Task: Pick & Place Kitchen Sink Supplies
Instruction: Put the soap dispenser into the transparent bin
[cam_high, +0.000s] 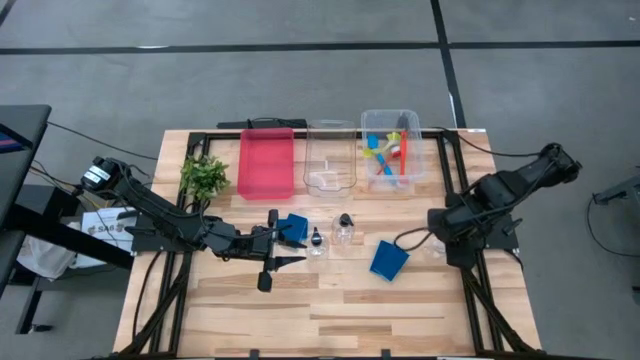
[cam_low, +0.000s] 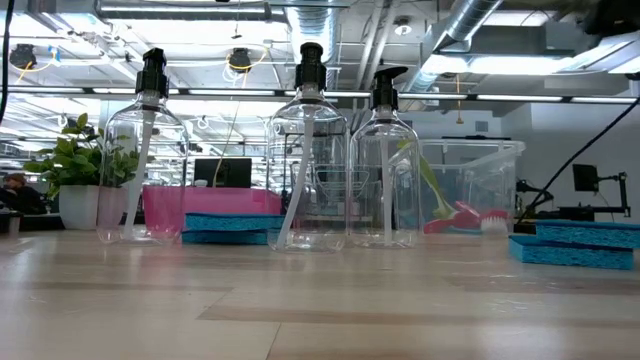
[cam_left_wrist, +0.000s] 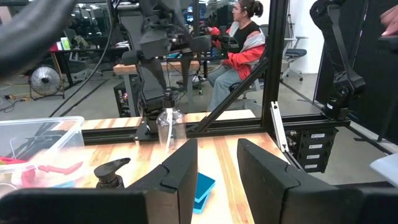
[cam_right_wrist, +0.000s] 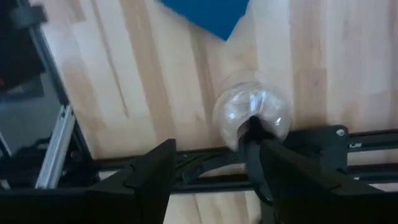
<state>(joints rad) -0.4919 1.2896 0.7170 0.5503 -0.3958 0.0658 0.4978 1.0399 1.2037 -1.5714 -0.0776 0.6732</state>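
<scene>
High view puts my left gripper (cam_high: 283, 243) low at centre-left of the frame, fingers parted and empty, with a blue sponge (cam_high: 294, 228) on the table below its upper finger and a pump bottle (cam_high: 317, 242) just to its right. My right gripper (cam_high: 437, 222) sits at right of centre, parted around nothing, above another pump bottle (cam_right_wrist: 252, 116); the second blue sponge (cam_high: 388, 260) lies lower left of it.

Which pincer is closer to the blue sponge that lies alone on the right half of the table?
Right. The right pincer is just beside that sponge; the left pincer is farther away, past the bottles.
</scene>
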